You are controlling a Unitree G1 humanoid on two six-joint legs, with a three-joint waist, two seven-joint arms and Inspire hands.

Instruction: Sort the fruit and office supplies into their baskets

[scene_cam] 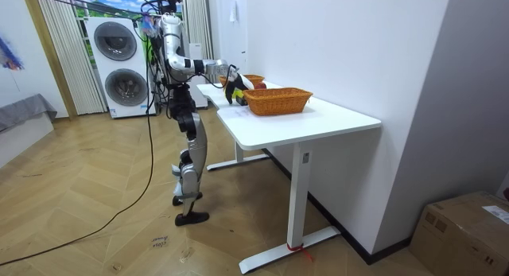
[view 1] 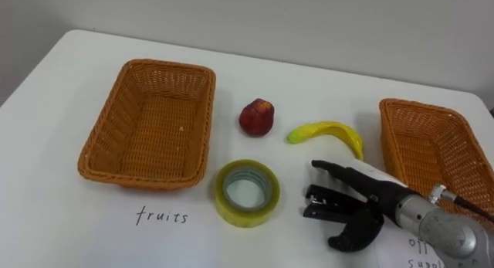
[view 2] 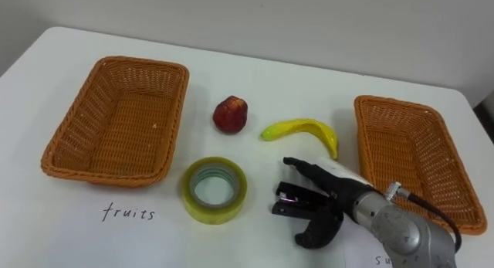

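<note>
We stand at one long side of the white table (view 1: 54,98), upright, with two stacked washing machines (scene_cam: 119,65) behind us in the room view. Our right arm is stretched out over the tabletop.

The right hand (view 1: 376,192) is down at table level by the near edge, towards the right corner. Its fingers (view 1: 337,172) are spread out straight and its thumb is hooked well apart from them, so the hand is wide. A black stapler (view 1: 323,203) lies flat on the table in the gap between fingers and thumb. Its right end is hidden under the palm, and we cannot tell whether the hand touches it.

A roll of yellowish tape (view 1: 247,216) lies flat near the near edge, about midway along it and just left of the stapler. Farther in, near the middle of the table, sits a red apple (view 1: 256,117), with a banana (view 1: 328,133) just to its right, apart from it.

The left wicker basket (view 1: 147,178) sits towards the left edge, with nothing in it and a handwritten word (view 1: 162,216) on the table in front of it. The right wicker basket (view 1: 391,148) sits by the right edge, also with nothing inside as far as we see, and handwriting (view 1: 424,252) shows near its front.
</note>
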